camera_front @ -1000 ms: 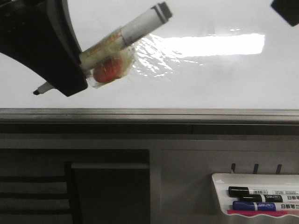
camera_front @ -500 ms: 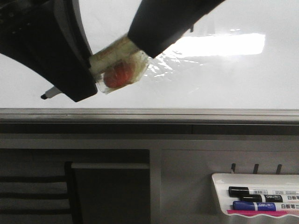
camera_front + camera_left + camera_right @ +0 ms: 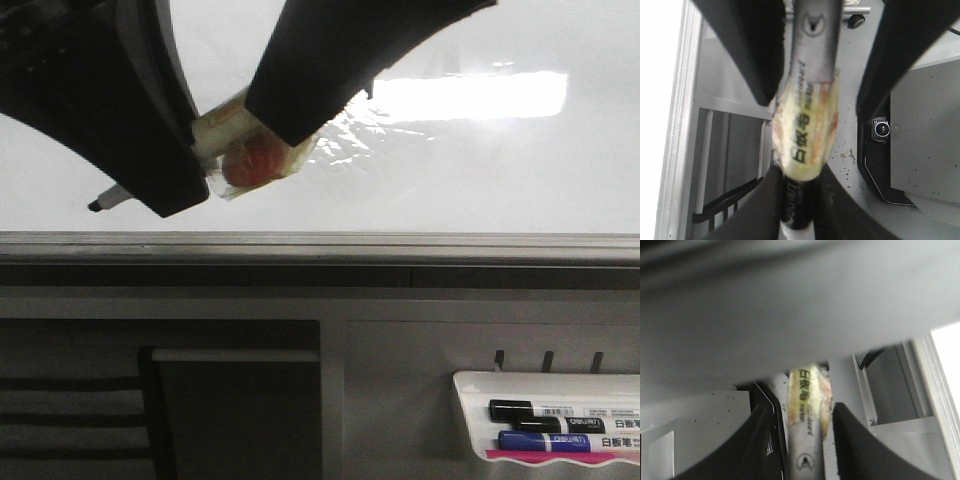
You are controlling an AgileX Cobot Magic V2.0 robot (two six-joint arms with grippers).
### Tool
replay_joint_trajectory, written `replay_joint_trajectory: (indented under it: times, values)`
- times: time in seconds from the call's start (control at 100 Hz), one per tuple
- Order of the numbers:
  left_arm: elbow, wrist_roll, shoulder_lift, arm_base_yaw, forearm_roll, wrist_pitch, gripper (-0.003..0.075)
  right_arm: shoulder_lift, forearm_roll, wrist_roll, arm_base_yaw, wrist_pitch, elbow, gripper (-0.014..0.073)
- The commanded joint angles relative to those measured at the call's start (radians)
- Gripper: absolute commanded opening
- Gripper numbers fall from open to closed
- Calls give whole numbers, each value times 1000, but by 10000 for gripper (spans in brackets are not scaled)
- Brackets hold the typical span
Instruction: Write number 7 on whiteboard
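Front view: the left gripper (image 3: 205, 165) clamps a taped marker (image 3: 228, 125) near the whiteboard (image 3: 450, 170) lower left edge, while the right gripper (image 3: 290, 110) covers the marker's back end; no 7 is visible. Left wrist view: the left fingers (image 3: 762, 200) pinch the marker barrel. Right wrist view: the right fingers (image 3: 757, 440) flank the marker with narrow gaps, and contact cannot be told.

It looks like an office or classroom. A large whiteboard (image 3: 450, 170) fills the wall. Below it, a white marker tray (image 3: 470, 385) holds capped markers (image 3: 560, 425).

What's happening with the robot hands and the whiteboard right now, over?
Left hand shut on marker. Right hand open, straddling marker's back end. Whiteboard: no 7 visible. Nothing seen blocking marker tip.
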Motion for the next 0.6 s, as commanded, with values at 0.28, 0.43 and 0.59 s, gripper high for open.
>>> replay_joint_trajectory:
  times: [0.28, 0.43, 0.59]
  values:
    - [-34, 0, -24, -9, -21, -36, -20, -22, 30, -20, -1, -29, -35, -10]
    - [-34, -11, -29, -3, -21, -36, -2, -24, 16, -20, -1, -26, -35, -64]
    - [-34, -39, -67, 37, -21, -34, 185, -63, -3, 9, -13, -24, -37, -64]
